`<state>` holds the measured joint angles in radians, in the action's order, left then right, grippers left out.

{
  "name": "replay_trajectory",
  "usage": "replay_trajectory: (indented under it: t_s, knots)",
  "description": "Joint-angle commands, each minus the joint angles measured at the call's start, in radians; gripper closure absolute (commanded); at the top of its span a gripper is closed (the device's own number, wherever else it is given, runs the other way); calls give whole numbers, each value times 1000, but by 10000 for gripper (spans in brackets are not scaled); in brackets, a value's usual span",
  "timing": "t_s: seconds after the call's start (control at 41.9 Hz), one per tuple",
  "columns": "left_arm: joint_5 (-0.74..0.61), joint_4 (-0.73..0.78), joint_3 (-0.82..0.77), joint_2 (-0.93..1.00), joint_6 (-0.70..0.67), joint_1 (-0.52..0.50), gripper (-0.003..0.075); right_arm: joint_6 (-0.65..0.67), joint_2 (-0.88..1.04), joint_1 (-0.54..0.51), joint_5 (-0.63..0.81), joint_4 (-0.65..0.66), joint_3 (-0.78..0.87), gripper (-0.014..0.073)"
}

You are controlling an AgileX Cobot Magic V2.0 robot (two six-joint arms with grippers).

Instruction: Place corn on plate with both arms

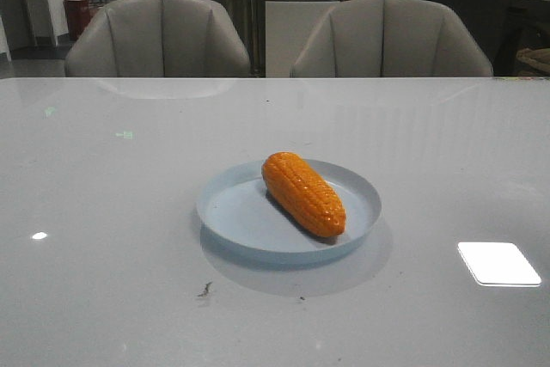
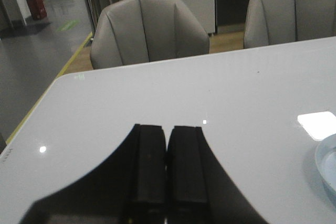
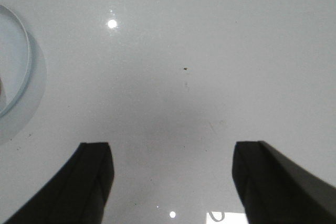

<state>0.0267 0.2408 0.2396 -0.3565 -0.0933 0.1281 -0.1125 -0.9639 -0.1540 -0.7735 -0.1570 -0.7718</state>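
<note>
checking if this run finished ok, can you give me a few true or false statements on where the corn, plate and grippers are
1. The corn lies on the plate. True.
2. The left gripper is wide open. False: its fingers are pressed together, holding nothing.
3. The right gripper is open, with only bare table between its fingers. True.
4. The corn stands upright on one end. False: it lies on its side, slanted across the plate.
5. A gripper is touching the corn. False: in the front view no gripper is near it, and neither wrist view shows corn at the fingers.
</note>
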Motion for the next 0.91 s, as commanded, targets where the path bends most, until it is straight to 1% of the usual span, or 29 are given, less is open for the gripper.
replay_trajectory:
  t_s: [0.0, 0.119, 0.382, 0.43, 0.501, 0.645, 0.884]
  knots:
    - [-128, 1, -58, 109, -10, 6, 627, -12, 13, -5, 49, -11, -27, 14]
    - [-126, 1, -155, 248, -10, 4, 627, -12, 13, -5, 49, -11, -27, 14]
    - [-126, 1, -290, 378, -10, 4, 627, -12, 13, -5, 49, -11, -27, 14]
    - [-70, 1, -288, 387, -10, 4, 627, -12, 13, -5, 49, -11, -27, 14]
    - [-56, 1, -288, 385, -10, -1, 627, -12, 13, -5, 49, -11, -27, 14]
    - [-49, 1, -288, 385, -10, -20, 627, -12, 13, -5, 48, -11, -27, 14]
    - [-49, 1, -288, 384, -10, -20, 627, -12, 13, -5, 47, -11, -27, 14]
